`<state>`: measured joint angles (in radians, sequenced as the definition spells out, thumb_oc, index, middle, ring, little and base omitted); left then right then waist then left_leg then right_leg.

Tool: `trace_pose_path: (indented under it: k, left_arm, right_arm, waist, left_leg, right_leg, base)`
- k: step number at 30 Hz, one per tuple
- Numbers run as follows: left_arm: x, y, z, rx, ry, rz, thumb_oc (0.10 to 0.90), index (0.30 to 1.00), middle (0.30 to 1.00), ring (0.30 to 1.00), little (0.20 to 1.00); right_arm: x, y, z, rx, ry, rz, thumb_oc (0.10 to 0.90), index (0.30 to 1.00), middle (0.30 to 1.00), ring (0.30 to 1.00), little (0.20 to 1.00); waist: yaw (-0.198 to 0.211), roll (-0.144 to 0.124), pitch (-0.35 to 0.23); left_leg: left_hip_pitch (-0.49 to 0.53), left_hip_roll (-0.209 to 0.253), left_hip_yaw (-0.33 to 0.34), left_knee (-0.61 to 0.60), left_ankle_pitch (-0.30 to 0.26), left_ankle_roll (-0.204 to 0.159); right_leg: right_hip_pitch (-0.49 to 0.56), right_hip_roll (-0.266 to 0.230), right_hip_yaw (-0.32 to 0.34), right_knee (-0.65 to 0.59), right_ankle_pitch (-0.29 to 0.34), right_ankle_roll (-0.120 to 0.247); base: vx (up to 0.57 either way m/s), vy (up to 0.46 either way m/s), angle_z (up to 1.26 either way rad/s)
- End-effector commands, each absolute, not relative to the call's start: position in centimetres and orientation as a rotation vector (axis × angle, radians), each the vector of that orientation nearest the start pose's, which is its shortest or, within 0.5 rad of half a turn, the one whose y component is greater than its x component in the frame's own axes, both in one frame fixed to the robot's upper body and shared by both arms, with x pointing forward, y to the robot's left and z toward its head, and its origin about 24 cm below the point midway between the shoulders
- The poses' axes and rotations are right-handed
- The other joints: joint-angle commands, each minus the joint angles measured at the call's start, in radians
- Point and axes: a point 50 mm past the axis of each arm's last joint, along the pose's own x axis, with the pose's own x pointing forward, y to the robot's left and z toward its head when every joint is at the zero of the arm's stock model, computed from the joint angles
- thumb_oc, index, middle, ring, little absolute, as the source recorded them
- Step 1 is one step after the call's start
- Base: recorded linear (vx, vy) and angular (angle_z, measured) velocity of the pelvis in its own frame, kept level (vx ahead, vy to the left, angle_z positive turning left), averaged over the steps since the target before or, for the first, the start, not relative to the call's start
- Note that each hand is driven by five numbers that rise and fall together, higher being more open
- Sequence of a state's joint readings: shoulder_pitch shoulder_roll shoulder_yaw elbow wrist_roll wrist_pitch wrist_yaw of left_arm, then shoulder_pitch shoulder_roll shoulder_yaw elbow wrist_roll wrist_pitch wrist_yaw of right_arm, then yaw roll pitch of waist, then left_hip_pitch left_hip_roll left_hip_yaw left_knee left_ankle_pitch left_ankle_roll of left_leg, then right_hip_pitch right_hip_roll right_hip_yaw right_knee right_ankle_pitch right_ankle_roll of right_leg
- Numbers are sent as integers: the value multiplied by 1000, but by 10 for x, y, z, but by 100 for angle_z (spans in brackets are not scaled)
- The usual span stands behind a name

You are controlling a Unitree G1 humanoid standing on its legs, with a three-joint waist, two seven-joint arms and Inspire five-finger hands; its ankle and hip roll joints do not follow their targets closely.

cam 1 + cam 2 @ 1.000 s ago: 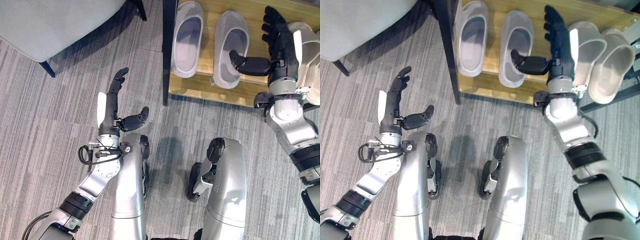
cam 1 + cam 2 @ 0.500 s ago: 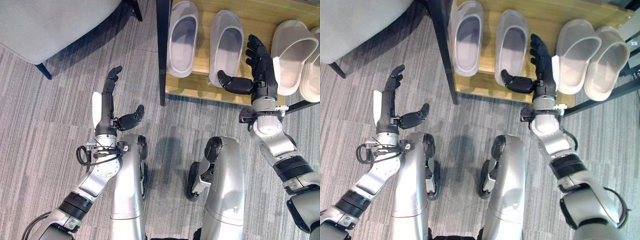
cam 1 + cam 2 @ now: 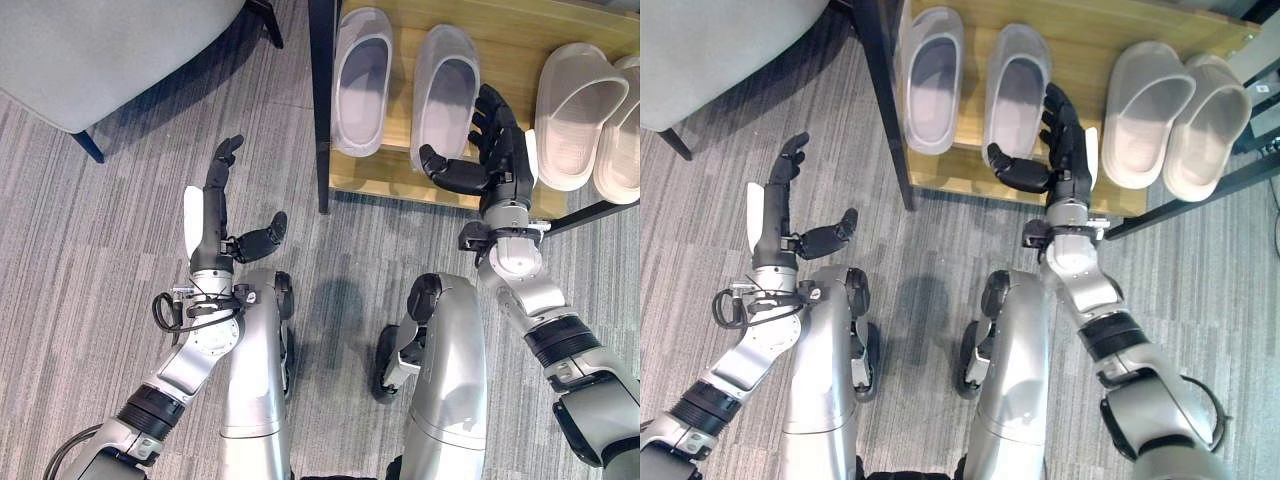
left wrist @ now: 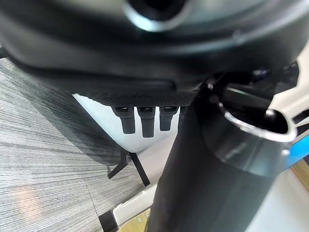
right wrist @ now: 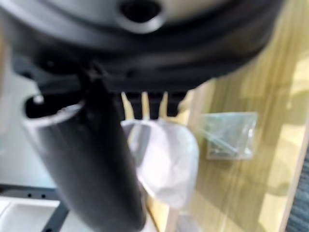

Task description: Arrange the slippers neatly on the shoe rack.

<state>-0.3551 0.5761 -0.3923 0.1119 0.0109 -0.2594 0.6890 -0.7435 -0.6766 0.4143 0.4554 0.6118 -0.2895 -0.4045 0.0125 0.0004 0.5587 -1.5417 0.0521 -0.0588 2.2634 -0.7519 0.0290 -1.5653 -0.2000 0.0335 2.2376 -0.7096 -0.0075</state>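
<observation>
Resting side by side on the pale wooden shoe rack (image 3: 520, 25) are four smooth, rounded slippers of a soft moulded look: a grey pair at the left, namely the far-left slipper (image 3: 362, 80) and its mate (image 3: 446, 85), and a cream pair (image 3: 590, 110) at the right, those two touching each other. The rack's shelf shows a light grain and has a dark metal upright (image 3: 320, 100) at its left end. The floor (image 3: 90, 300) is grey carpet with fine streaks, and a grey upholstered chair (image 3: 100, 40) on dark legs stands at the far left.

The right hand (image 3: 490, 155) hangs over the rack's near edge between the two pairs, fingers straight and spread, thumb stuck out sideways at the heel of the second grey slipper, holding nothing. Since half a second ago it has drawn nearer and a little leftward, away from the cream pair. The left hand (image 3: 215, 215) is raised over the carpet left of the upright, fingers straight, thumb out, empty, and has kept its place.

Bare shelf shows between the two pairs and beyond the toes, and carpet lies open along the rack's near edge.
</observation>
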Motion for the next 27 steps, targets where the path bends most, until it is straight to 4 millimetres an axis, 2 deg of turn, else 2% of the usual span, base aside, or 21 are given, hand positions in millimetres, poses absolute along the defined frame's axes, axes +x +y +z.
trace_pose_path:
  k: [1,8,14,16,19,22,27]
  left_arm:
    - [284,157,125,442,-620,169,800,900,900,900,900]
    - [285,154,127,438,-627,155,800,900,900,900,900]
    - [286,153,126,434,-624,150,800,900,900,900,900]
    - [286,153,126,433,-621,152,800,900,900,900,900]
    - [287,155,128,435,-633,180,800,900,900,900,900]
    - [287,155,130,441,-652,189,800,900,900,900,900]
    - [285,154,129,441,-657,194,800,900,900,900,900]
  right_arm:
    - [353,-197,250,-21,-686,-82,800,900,900,900,900]
    - [362,-182,258,-54,-689,-69,800,900,900,900,900]
    - [366,-171,265,-177,-704,-71,800,900,900,900,900]
    - [364,-172,265,-183,-719,-97,800,900,900,900,900]
    - [359,-185,267,-228,-783,-260,800,900,900,900,900]
    - [359,-191,266,-234,-793,-337,800,900,900,900,900]
    - [353,-209,261,-144,-795,-455,800,900,900,900,900]
  waist:
    - [49,-27,-39]
    - [61,-21,-39]
    - [65,-21,-39]
    - [64,-21,-39]
    - [58,-18,-39]
    - [56,-17,-39]
    - [49,-16,-39]
  left_leg:
    - [-28,-22,-62,6,-57,11]
    - [-28,-23,-64,7,-56,11]
    - [-28,-26,-66,9,-56,10]
    - [-28,-27,-66,9,-57,11]
    - [-28,-31,-64,9,-56,12]
    - [-28,-30,-61,9,-58,13]
    - [-28,-36,-56,10,-54,15]
  right_leg:
    - [-5,-4,38,37,-39,-26]
    - [-5,-4,37,37,-39,-27]
    - [-5,-5,35,36,-36,-26]
    - [-5,-5,34,36,-36,-26]
    - [-5,-3,35,35,-35,-24]
    - [-5,0,37,35,-33,-23]
    - [-5,-3,33,38,-34,-25]
  base:
    - [0,0,0]
    - [0,0,0]
    - [0,0,0]
    - [0,0,0]
    - [0,0,0]
    - [0,0,0]
    - [0,0,0]
